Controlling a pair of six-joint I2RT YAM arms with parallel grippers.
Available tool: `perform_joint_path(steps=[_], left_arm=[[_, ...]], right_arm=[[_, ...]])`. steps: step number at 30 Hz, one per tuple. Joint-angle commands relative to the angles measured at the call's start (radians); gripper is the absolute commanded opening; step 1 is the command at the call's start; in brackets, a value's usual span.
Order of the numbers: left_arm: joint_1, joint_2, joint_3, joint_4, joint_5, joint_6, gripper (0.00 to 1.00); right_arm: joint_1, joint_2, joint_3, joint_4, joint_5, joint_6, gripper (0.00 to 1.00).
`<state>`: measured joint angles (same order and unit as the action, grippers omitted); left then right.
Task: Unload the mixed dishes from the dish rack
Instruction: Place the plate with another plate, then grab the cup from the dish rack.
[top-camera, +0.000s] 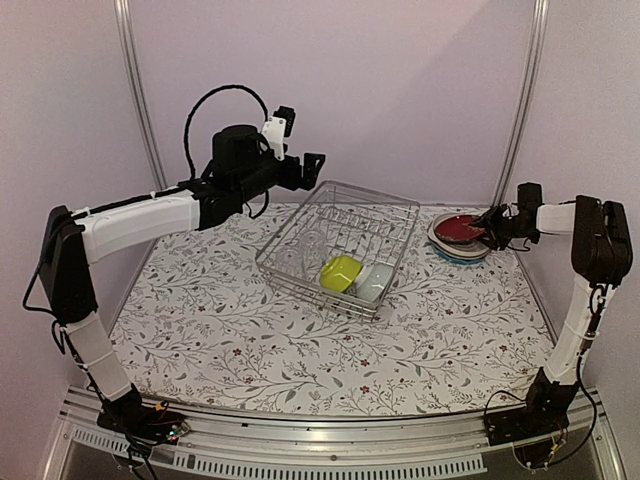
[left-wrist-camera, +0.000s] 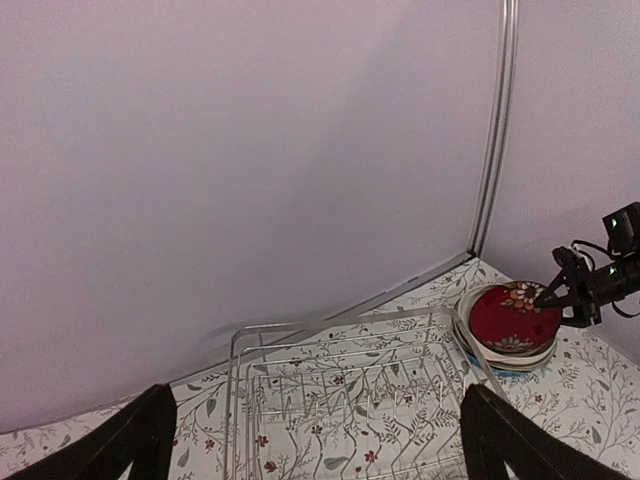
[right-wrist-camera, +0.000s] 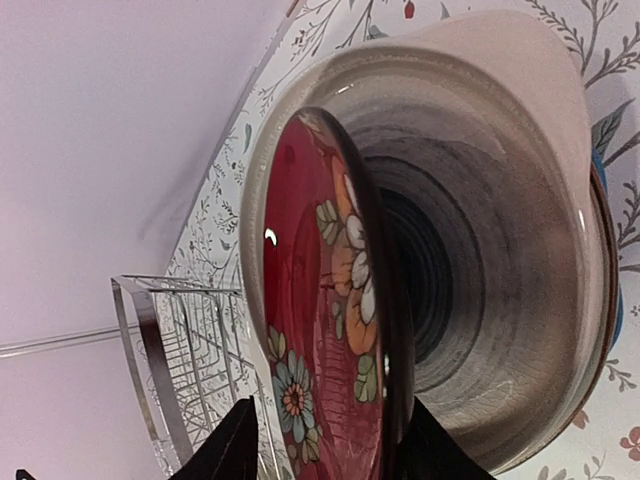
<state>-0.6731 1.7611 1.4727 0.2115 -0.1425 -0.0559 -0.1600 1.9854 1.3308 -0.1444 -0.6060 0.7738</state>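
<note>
The main risk sits at the right claw: its fingers straddle the rim of the red plate, which stands steeply tilted over the stack on the bench, right of the rack. Whether they pinch the rim or merely flank it I cannot tell. If the rim comes free at this angle, the plate could slap down hard, chip the one beneath, or skid off the pile towards the bench's right edge. A finger catching the rim on the way out could drag it sideways and shift the whole stack. The left claw hangs wide and empty above the rack's far left corner, and a careless descent could knock the wires. By count there are two arms and one rack. There are four plates as best I can tell: red on top, two pale, a blue rim lowest. Two bowls are in the rack, yellow-green and pale, with what looks like two glasses at its left end.
</note>
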Motion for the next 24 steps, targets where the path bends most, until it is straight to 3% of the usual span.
perform_joint_path(steps=[1,8,24], left_arm=[[0.0,-0.01,0.014,-0.006,0.005,0.006,1.0],[-0.002,-0.006,0.016,-0.002,0.005,0.008,0.99],[-0.003,-0.007,0.012,-0.007,0.0,0.014,1.0]], right_arm=[[-0.004,-0.023,0.053,-0.143,0.09,-0.104,0.48],[-0.004,-0.047,0.105,-0.294,0.222,-0.222,0.5],[-0.002,0.008,0.181,-0.378,0.315,-0.284,0.48]])
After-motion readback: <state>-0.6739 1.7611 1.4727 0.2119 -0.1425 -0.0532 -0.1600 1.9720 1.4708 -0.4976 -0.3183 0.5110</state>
